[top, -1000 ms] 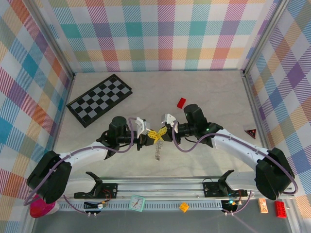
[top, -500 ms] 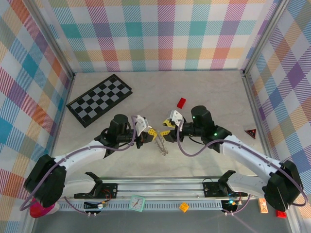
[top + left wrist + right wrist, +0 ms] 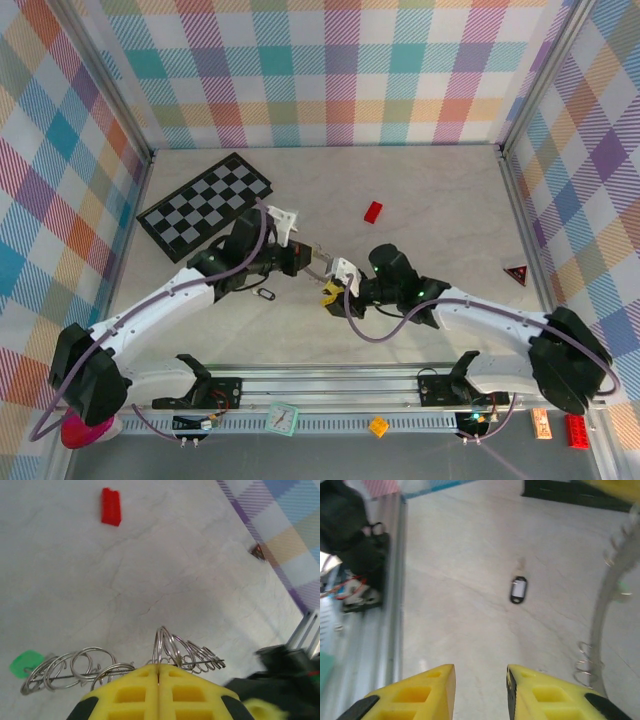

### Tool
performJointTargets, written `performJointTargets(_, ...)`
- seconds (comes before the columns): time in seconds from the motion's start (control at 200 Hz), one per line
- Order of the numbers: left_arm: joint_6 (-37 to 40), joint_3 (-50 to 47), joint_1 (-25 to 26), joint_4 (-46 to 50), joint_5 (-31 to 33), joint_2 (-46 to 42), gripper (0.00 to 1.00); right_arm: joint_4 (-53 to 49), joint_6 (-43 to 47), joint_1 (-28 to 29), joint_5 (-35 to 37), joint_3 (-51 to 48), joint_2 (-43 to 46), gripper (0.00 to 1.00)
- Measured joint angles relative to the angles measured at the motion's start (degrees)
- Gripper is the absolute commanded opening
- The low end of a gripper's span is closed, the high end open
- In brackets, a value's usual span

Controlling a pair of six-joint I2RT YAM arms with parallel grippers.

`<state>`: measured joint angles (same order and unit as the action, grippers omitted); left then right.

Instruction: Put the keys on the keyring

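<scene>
My left gripper is shut on the keyring, near the middle of the table. In the left wrist view the yellow fingertips pinch one ring of the keyring, a string of silvery linked loops. The pale green key head hangs at the keyring's left end. My right gripper sits just below and right of the keyring, open and empty. The black-headed key lies alone on the table, under the left forearm. The keyring shows as a blur at the right edge.
The black-and-grey chequerboard lies at the back left. A small red block sits behind the grippers. A dark red triangle rests by the right wall. The metal rail runs along the near edge.
The two grippers have parted. My left gripper has drawn back and up the table with the keyring. My right gripper has moved lower. The black key now shows on the table.
</scene>
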<state>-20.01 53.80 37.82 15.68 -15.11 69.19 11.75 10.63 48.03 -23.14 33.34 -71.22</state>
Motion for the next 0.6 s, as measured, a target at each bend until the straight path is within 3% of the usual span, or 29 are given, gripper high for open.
performJointTargets(0.285,-24.9,11.6,0.2,16.1,1.1,4.8,0.0,23.2,-0.9,0.1,10.1,-5.8,-9.2,0.33)
performJointTargets(0.605,-40.7,17.3,1.0,28.2,-0.4,11.1,0.0,32.3,1.8,0.1,5.6,-6.4,-10.0,0.23)
